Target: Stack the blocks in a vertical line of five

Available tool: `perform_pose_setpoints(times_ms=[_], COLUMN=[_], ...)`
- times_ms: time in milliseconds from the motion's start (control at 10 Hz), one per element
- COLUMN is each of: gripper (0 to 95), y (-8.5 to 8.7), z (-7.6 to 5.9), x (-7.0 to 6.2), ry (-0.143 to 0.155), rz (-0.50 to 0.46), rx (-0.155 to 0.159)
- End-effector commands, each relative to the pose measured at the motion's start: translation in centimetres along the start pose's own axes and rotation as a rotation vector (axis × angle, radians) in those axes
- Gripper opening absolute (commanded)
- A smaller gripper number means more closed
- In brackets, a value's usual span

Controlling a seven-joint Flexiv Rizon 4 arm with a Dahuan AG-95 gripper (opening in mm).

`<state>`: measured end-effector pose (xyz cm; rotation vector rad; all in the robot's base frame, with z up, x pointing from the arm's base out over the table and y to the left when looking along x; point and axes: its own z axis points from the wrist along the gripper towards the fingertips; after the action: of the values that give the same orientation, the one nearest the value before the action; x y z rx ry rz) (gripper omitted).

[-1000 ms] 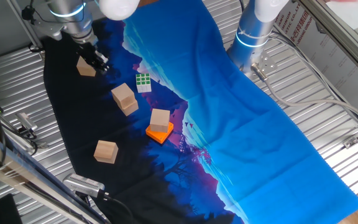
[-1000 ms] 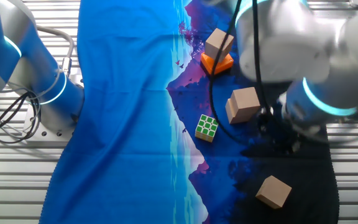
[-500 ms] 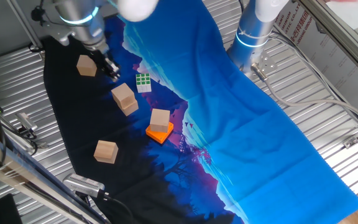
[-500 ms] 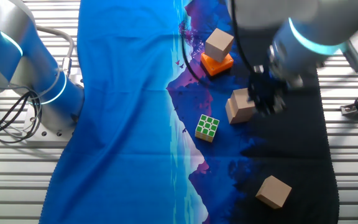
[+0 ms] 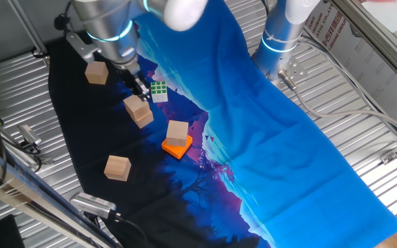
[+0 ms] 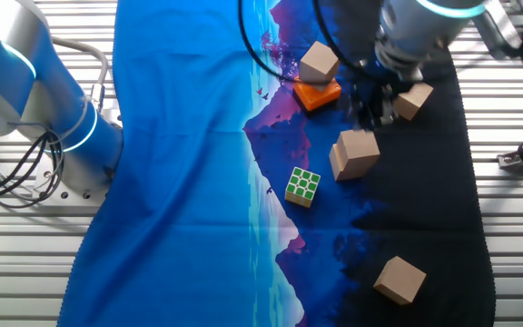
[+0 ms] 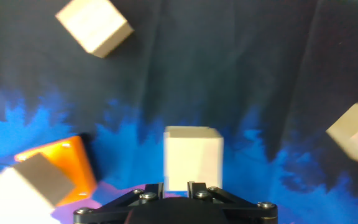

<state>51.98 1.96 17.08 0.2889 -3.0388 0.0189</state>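
Taking the green-and-white puzzle cube (image 5: 158, 91) as landmark on the cloth-covered worktop (image 5: 267, 158): far to its left lies one tan block (image 5: 96, 72). Just left of it and slightly nearer the camera sits a two-block stack (image 5: 138, 109), with the arm's fingers (image 5: 142, 92) hovering at its top; they grasp nothing, and whether they are spread or closed cannot be told. Further toward the camera from the stack, another block (image 5: 117, 167) lies alone. Right of the stack, a block (image 5: 177, 131) rests on the flat orange square (image 5: 176, 146).
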Motion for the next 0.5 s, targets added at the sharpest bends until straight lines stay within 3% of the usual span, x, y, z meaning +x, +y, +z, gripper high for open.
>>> perform_pose_setpoints(times_ms=[100,500], gripper=[19.0,19.0], y=[0.64,0.53], z=[0.24,0.41], x=[-0.13,-0.14], ry=[-0.001,0.001], rz=[0.012,0.010], rx=[0.005,0.006])
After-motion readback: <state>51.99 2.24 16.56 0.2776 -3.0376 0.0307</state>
